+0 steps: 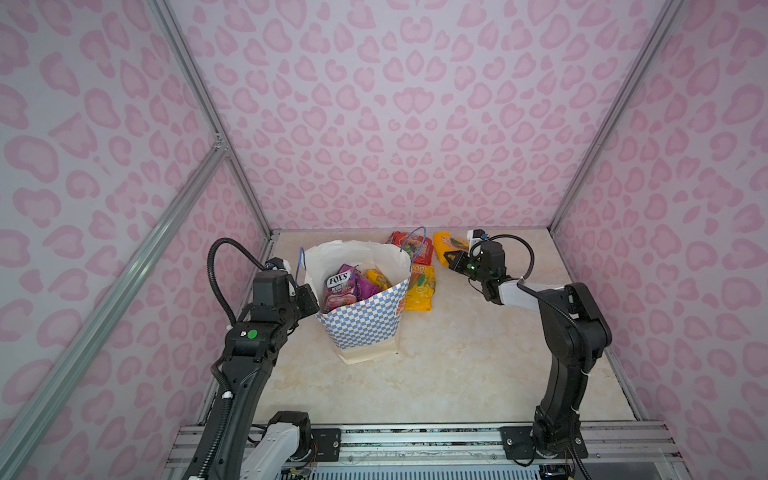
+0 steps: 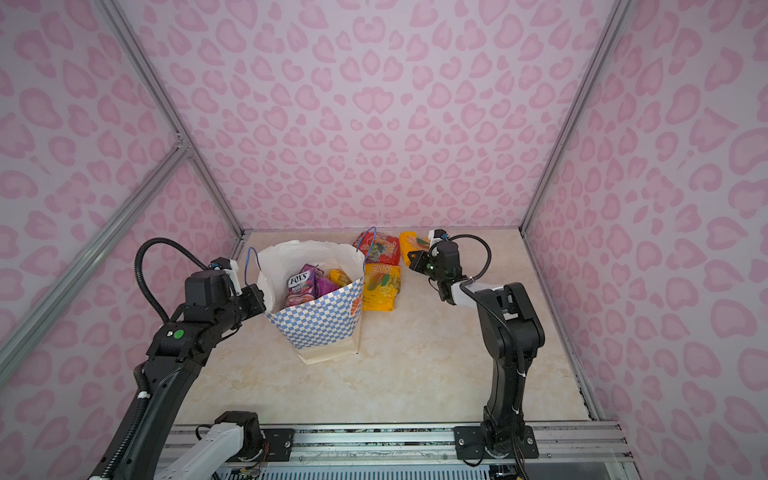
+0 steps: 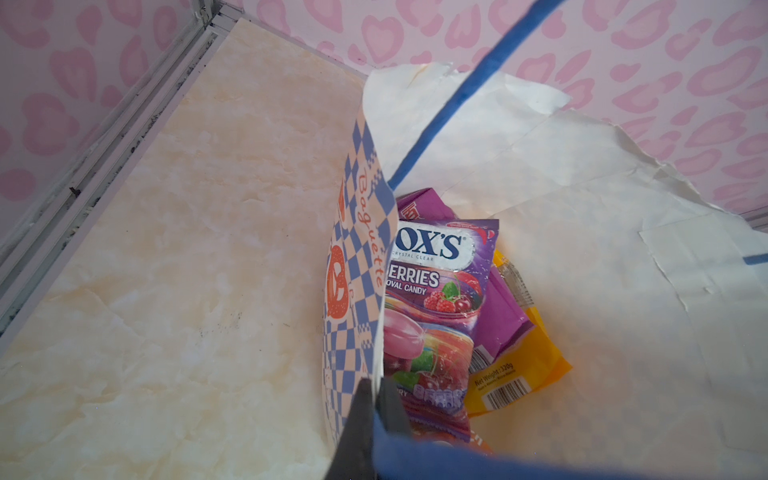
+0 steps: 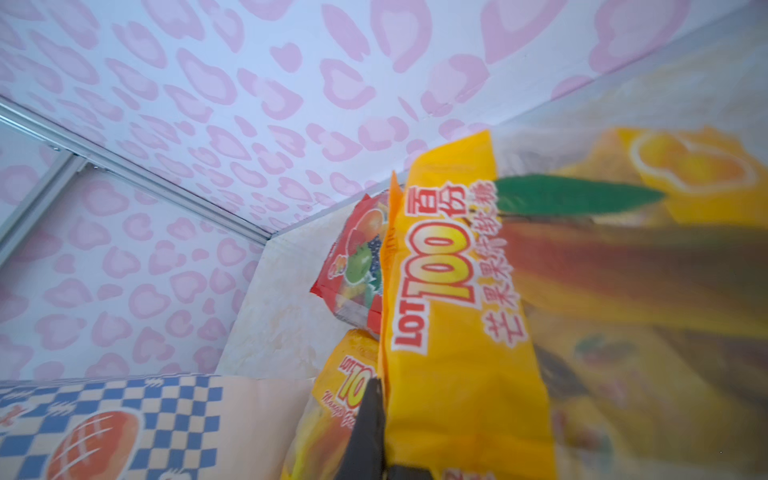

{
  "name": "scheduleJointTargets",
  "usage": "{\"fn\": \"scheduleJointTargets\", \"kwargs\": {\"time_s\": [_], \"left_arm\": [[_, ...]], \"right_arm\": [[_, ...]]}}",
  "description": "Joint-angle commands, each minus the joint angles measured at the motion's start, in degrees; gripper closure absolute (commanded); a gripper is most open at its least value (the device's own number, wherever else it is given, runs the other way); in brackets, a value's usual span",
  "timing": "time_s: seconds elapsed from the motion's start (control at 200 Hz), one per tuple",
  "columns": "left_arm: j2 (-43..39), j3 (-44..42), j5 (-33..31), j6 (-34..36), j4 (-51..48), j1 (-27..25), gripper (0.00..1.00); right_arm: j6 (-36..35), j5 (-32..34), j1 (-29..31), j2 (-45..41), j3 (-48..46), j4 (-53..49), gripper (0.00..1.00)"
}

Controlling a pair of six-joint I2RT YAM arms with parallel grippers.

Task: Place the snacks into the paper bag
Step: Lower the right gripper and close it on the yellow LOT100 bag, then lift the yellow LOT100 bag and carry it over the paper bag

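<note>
The white paper bag (image 1: pixel 361 324) (image 2: pixel 316 320) with the blue checkered band stands upright and open on the left half of the table. My left gripper (image 1: pixel 311 296) (image 3: pixel 376 388) is shut on its left rim, one finger inside the wall and one outside. Inside lie a purple FOX'S packet (image 1: pixel 338 286) (image 3: pixel 432 291) and a yellow packet (image 3: pixel 519 365). Behind the bag a red packet (image 1: pixel 415 247) (image 4: pixel 357 257) lies flat, and a yellow one (image 1: pixel 419 291) (image 4: pixel 345 382) lies beside the bag. At the back right, my right gripper (image 1: pixel 451 259) (image 4: pixel 382 397) is shut on the edge of a yellow-orange LOT 100 packet (image 1: pixel 446 243) (image 4: pixel 457 332).
Pink patterned walls with aluminium posts close the table (image 1: pixel 457 374) on three sides. A blue cord handle (image 3: pixel 449 108) arches over the bag's mouth near the left wrist. The red packet lies close to the back wall.
</note>
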Motion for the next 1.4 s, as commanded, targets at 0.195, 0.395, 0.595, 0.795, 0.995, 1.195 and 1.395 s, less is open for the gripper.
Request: {"fn": "scheduleJointTargets", "kwargs": {"time_s": [0.195,0.395,0.595,0.795,0.995,1.195,1.395], "left_arm": [[0.0,-0.1,0.6,0.3,1.1,0.1,0.92],[-0.1,-0.1,0.6,0.2,1.2,0.1,0.92],[0.0,-0.2,0.5,0.3,1.2,0.1,0.92],[-0.2,-0.2,0.6,0.3,1.1,0.1,0.92],[-0.5,-0.1,0.6,0.3,1.1,0.1,0.92],[-1.1,-0.1,1.5,0.4,1.6,0.1,0.92],[-1.8,-0.4,3.0,0.3,2.6,0.2,0.93]], "right_arm": [[1.4,-2.6,1.4,-10.6,-5.1,-2.0,1.00],[4.2,-4.1,0.6,-10.3,-7.6,0.7,1.00],[3.1,-3.2,1.1,-14.9,-6.3,-3.2,1.00],[0.7,-1.0,2.4,-21.8,-2.4,-11.3,1.00],[-1.5,1.3,4.8,-28.4,2.4,-17.4,1.00],[-6.7,6.9,10.6,-33.2,10.3,-24.1,1.00],[-11.0,8.2,17.3,-31.6,21.4,-30.3,1.00]]}}
